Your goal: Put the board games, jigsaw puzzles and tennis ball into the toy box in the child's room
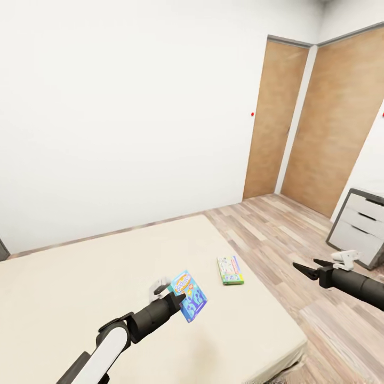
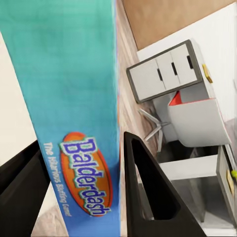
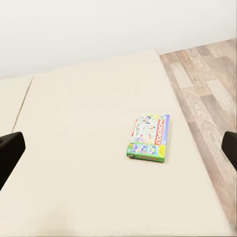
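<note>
Left end effector (image 1: 178, 296) is clamped on the blue Balderdash board game (image 1: 189, 296), holding it up above the bed (image 1: 80, 277), its 2 fingers (image 2: 148, 192) pressed to either face of the box. Right end effector (image 1: 306, 266) hangs over the wood floor (image 1: 277, 229) beside the bed, jaws spread wide, gripping nothing. The Monopoly board game (image 3: 149, 138) lies flat on the mattress, near its floor-side edge.
</note>
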`<state>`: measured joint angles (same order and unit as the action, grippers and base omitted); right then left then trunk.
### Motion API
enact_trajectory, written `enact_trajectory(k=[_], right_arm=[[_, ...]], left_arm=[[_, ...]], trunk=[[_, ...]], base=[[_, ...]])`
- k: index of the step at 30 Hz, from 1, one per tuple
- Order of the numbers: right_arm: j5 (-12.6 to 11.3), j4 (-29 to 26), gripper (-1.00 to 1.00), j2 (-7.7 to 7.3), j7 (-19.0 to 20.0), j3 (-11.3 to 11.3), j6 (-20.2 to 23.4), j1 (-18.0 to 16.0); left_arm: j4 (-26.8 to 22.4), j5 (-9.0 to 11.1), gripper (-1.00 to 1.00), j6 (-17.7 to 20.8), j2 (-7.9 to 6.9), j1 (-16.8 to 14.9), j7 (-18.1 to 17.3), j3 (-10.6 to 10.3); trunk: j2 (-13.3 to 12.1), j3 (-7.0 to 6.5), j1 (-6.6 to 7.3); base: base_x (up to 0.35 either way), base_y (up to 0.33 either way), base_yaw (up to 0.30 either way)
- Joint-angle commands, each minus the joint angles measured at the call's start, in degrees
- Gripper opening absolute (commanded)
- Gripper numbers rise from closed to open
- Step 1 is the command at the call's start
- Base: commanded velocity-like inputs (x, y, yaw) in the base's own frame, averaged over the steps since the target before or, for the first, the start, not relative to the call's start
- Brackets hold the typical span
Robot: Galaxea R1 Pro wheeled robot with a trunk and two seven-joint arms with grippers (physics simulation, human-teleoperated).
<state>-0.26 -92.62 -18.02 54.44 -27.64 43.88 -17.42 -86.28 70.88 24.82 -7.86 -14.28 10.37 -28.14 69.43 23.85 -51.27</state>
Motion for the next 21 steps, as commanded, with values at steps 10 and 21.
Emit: enact_trajectory(k=[10,21], right_arm=[[0.0,0.0,1.0,0.01,0.2,-0.1,0.4,-0.1],[0.0,0.0,1.0,0.01,0.2,-0.1,0.4,-0.1]], left_arm=[[-0.1,0.7,-1.0,0.0,-0.05,0.0,0.5,-0.1],[-0.1,0.4,-1.0,-0.7,-0.16,0.2,0.5,-0.1]], trunk=[[-4.0,-1.74,2.2],[-5.6,-2.45,3.08]], base=[[0.0,0.0,-0.294],[0.0,0.0,-0.203]])
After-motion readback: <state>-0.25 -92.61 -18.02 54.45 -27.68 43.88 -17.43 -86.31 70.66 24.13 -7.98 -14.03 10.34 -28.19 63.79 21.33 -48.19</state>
